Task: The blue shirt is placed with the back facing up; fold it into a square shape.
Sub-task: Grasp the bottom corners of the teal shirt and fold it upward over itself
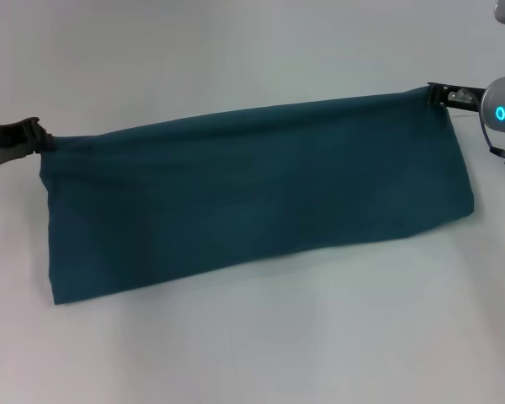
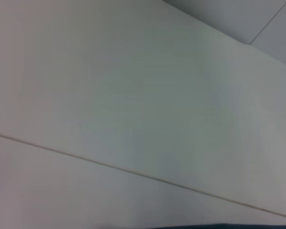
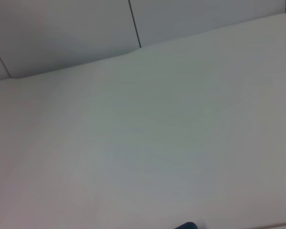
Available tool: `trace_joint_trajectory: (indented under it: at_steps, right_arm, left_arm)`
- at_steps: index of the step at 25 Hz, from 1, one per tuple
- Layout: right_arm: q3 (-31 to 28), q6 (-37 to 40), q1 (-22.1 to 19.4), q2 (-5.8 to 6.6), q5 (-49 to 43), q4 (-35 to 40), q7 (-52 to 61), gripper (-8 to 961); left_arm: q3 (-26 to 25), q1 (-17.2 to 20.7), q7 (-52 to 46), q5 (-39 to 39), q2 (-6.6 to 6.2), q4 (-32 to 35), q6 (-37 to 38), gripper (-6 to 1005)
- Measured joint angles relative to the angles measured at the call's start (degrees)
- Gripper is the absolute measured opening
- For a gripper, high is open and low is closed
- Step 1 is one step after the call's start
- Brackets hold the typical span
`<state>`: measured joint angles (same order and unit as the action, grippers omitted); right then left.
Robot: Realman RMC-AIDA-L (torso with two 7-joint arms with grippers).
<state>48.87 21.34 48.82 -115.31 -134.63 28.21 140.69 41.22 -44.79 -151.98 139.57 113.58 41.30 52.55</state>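
- The left hand [image 1: 39, 136] comes in from the left edge of the head view; its dark fingers are closed on the far left corner of the blue shirt [image 1: 252, 198], where the cloth bunches into a small pinch
- The right hand [image 1: 433, 94] comes in from the right edge, a blue ring lit on the wrist behind it; its fingers are clamped on the far right corner of the same cloth
- Between the two hands the far edge of the shirt runs nearly straight and taut; its right end sits farther from the robot than its left
- The shirt is plain dark teal-blue, matte, without print; it shows as one long band much wider than deep, with no sleeves or collar to be seen; faint soft creases cross it
- Its near edge lies on the white bench [image 1: 252, 345]; the far edge is lifted off the surface
- Count: one shirt, two hands
- Each wrist view shows mostly pale surface; only a sliver of dark cloth at the edge
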Motion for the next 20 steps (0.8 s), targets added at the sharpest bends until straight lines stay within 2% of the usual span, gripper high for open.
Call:
trace_joint_trajectory:
  at_steps: [10,16,20]
  right_arm:
    - [0.0,0.5,0.7,0.48,0.0,-0.1,0.0,68]
    - [0.1,1.8,1.3,1.70,0.0,-1.1,0.3,243]
    - [0.1,2.9,1.4,2.00,0.0,-1.0,0.4,429]
  left_arm:
    - [-0.4,0.1,-0.6,0.3,-0.03,0.0,-0.3,36]
    - [-0.5,0.5,-2.5,0.7,-0.03,0.0,-2.3,36]
    - [-0.5,0.8,-2.5,0.7,-0.03,0.4,-2.4,136]
